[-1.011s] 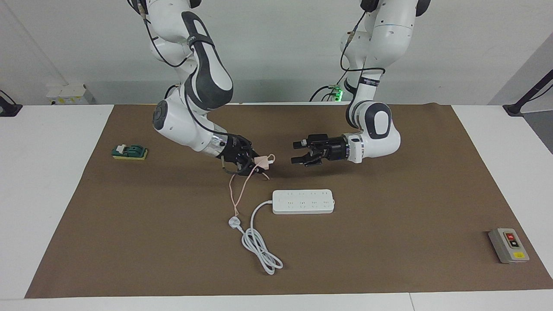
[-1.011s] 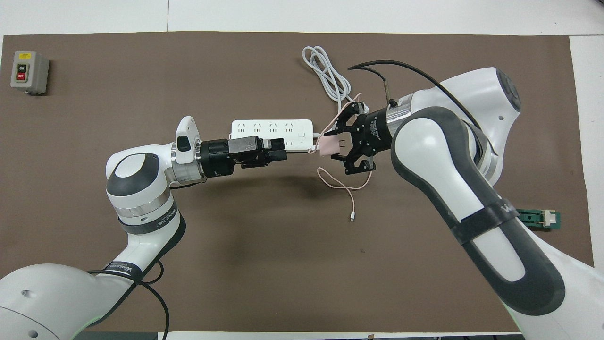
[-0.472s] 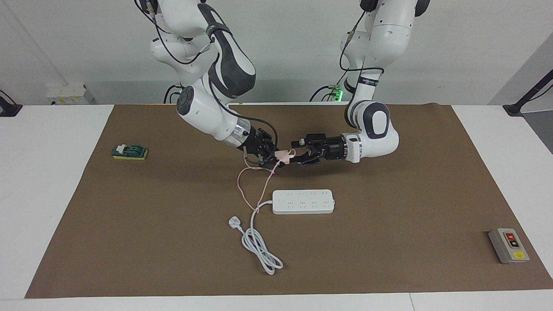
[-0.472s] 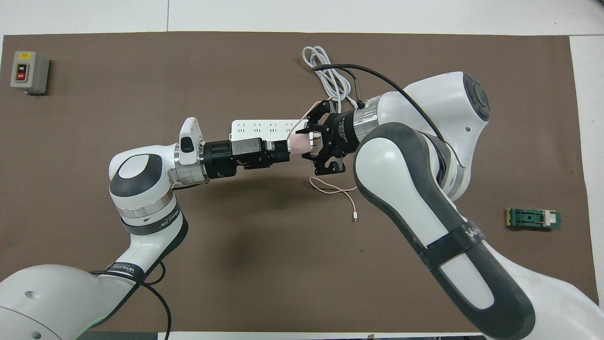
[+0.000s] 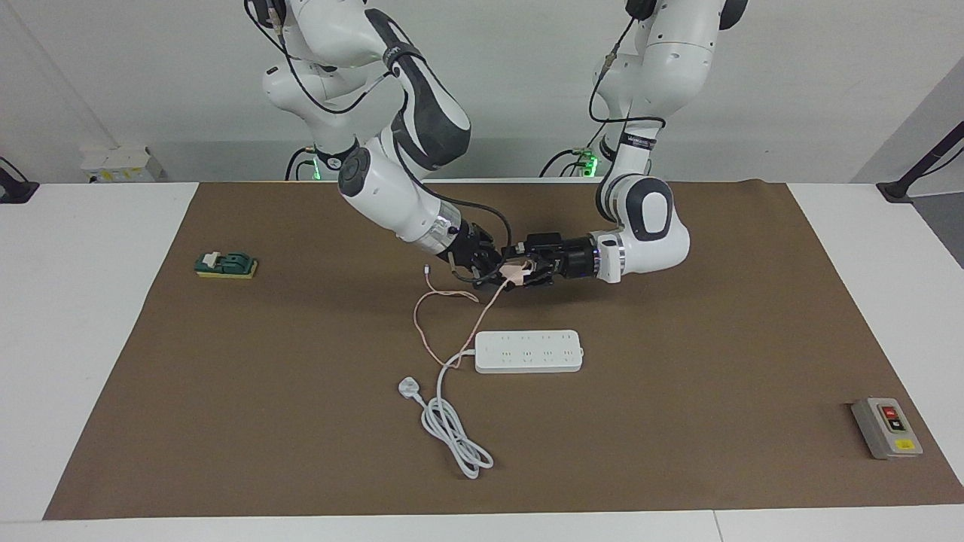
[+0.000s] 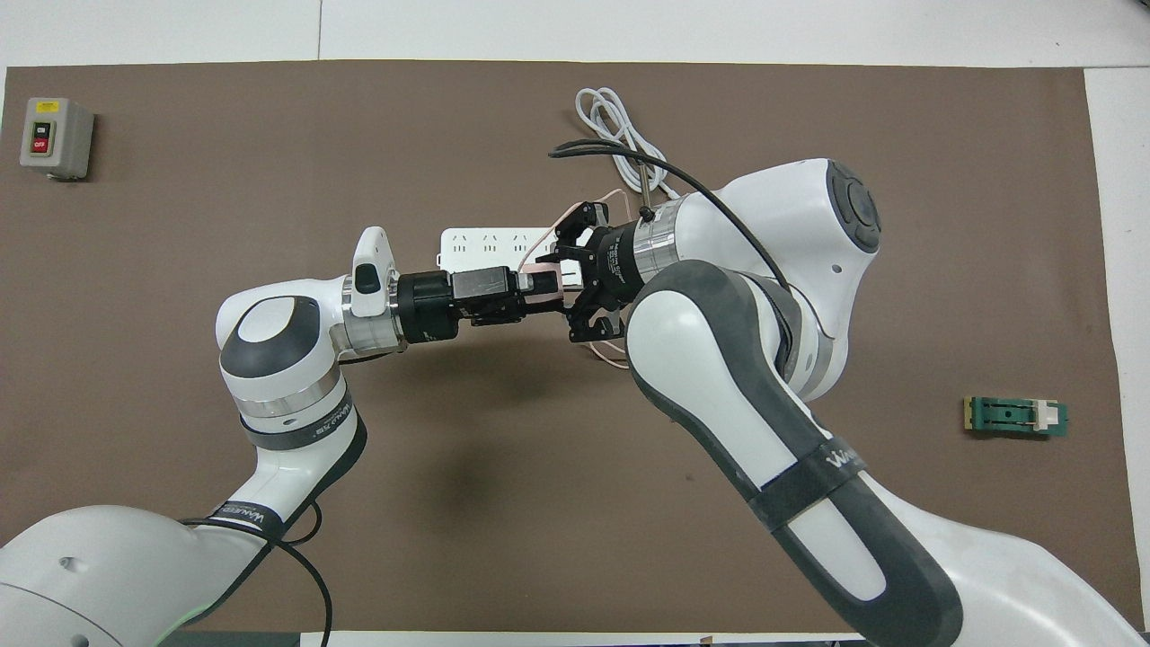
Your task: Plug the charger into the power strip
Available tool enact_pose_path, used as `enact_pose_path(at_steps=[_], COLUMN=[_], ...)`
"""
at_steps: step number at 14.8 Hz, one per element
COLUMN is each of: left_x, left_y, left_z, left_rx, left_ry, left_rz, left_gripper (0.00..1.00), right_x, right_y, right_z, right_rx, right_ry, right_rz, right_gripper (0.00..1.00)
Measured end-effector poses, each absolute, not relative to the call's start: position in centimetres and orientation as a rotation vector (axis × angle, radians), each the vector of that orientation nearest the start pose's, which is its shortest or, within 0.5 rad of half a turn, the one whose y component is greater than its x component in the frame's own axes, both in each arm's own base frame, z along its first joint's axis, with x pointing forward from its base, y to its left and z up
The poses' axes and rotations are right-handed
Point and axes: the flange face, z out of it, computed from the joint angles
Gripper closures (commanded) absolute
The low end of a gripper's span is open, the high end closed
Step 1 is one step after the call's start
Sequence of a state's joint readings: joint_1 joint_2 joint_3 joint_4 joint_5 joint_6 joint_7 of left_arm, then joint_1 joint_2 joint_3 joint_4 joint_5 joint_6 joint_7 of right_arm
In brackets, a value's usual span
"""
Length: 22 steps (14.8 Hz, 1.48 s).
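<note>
The charger [image 5: 515, 270], a pale pink cube, is up in the air over the mat, nearer to the robots than the power strip [image 5: 529, 351]. My right gripper [image 5: 498, 272] is shut on it. My left gripper [image 5: 526, 266] faces it with open fingers on either side of the cube. In the overhead view the charger [image 6: 544, 282] sits between the left gripper [image 6: 532, 298] and the right gripper [image 6: 575, 280], over one end of the power strip [image 6: 481, 243]. The thin pink cable [image 5: 426, 325] hangs down in a loop to the mat.
The strip's thick white cord [image 5: 452, 429] lies coiled farther from the robots, ending in a white three-pin plug [image 5: 408, 388]. A grey button box [image 5: 886, 427] stands toward the left arm's end of the table. A green block [image 5: 226, 265] lies toward the right arm's end.
My right gripper has carried the charger across toward my left gripper, dragging the pink cable. The left gripper edged forward, and its fingers now stand around the cube.
</note>
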<state>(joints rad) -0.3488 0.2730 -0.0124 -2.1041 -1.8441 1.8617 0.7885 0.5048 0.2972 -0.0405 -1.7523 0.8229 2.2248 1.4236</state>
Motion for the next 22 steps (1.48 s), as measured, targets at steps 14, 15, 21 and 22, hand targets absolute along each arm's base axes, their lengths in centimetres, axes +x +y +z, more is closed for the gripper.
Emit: enact_pose_path(at_steps=[14,15,21,22], left_x=[52.27,52.30,52.40,52.40], left_y=[-27.44,-27.42,-27.34,-27.33], left_z=[32.73,32.75,32.82,32.83], left_rx=[1.597,1.597,1.597,1.597], left_ry=[0.039,0.035,0.027,0.027], left_rz=[0.023,0.028,0.039,0.039], left_gripper=[0.05,0.05,0.12,0.19], right_x=[57.90,57.90,57.91,57.91], right_y=[31.80,31.80,31.79,31.80], right_z=[42.61,42.61,42.61,42.61], right_rx=[-1.932,-1.932,-1.932,-1.932], right_ry=[1.656,1.656,1.656,1.656], right_rz=[0.599,0.599,0.599,0.599], right_gripper=[1.00,1.00,1.00,1.00])
